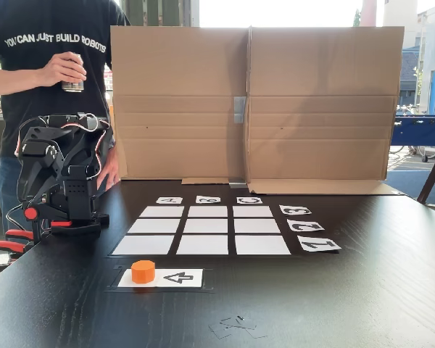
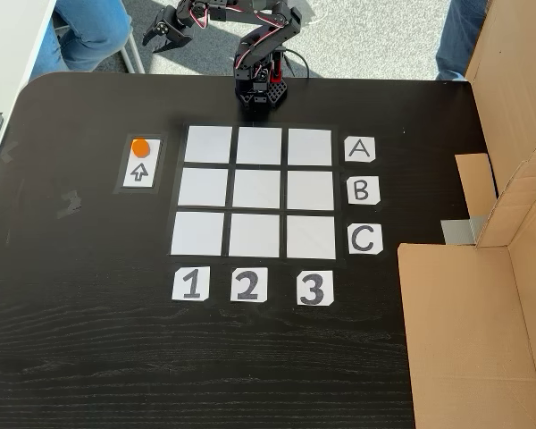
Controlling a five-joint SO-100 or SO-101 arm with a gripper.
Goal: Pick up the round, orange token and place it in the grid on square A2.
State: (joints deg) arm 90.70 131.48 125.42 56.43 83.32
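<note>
Nearest the camera in a fixed view, we see bare dark tabletop [image 1: 362,304], then the token [image 1: 143,271] sitting on the left end of the arrow card [image 1: 178,278], just in front of the grid [image 1: 203,226]. In the other fixed view, from above, the token [image 2: 140,147] rests on the top end of that card [image 2: 140,172], to the left of the grid [image 2: 255,193] and level with its A row. We see the arm folded back at the far edge of the tabletop, and its claw [image 2: 163,32] hangs out beyond that edge with its jaws nearly closed, holding nothing.

From the claw, the token lies forward onto the tabletop and only a little to the left as this view shows it, so we judge the coming move to be mostly a reach outward. Square A2 [image 2: 259,145] sits right of the token, one cell past the grid's near column. A person [image 1: 51,69] stands behind the arm holding a can [image 1: 73,84]
</note>
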